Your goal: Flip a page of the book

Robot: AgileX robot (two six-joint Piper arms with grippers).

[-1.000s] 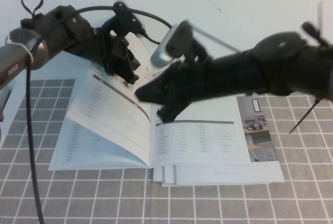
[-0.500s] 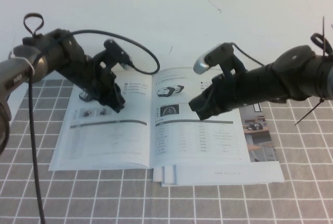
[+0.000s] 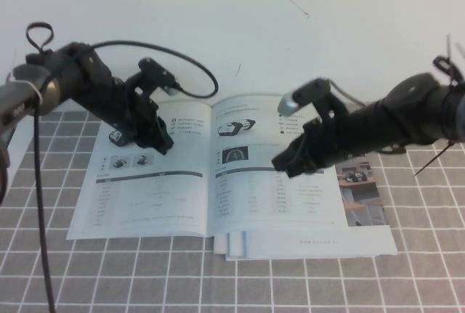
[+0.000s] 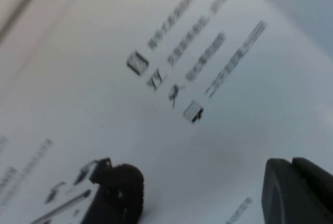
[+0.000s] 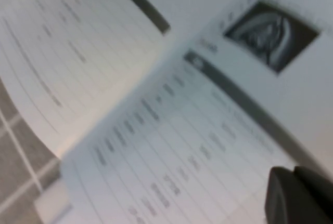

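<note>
Your book (image 3: 211, 175) lies open flat on the checked surface (image 3: 109, 277), centre of the high view. The page (image 3: 149, 175) lies flat at 9 o'clock of the spine. Your left end effector (image 3: 156, 139) is moving above that page's top, fingers closed. Your right end effector (image 3: 287, 162) hovers over the opposite leaf; its fingers are closed.

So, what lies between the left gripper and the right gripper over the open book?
In the high view, only printed white glossy book pages and its centre fold lie between left gripper and right gripper.
</note>
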